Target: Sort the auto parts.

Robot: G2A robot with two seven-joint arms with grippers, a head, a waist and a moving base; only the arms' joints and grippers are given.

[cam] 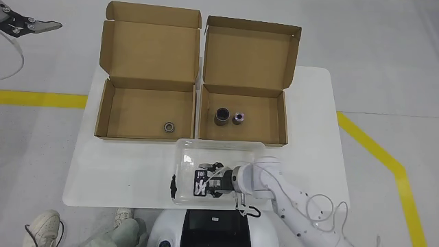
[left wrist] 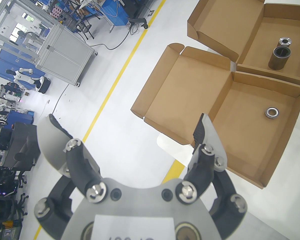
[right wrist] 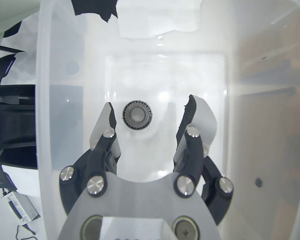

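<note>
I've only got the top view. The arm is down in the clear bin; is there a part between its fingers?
Observer: Yes. A bearing lies flat on the floor of the bin, between the open fingers of the right gripper. It is not gripped and sits closer to one finger.
Operator: Where's the left gripper?
Observer: The left gripper is open and empty, out past the edge of the table, with floor under its fingers.
Operator: What's the part already boxed on the left?
Observer: A second bearing, lying flat in the left cardboard box, with rollers visible around its rim.
</note>
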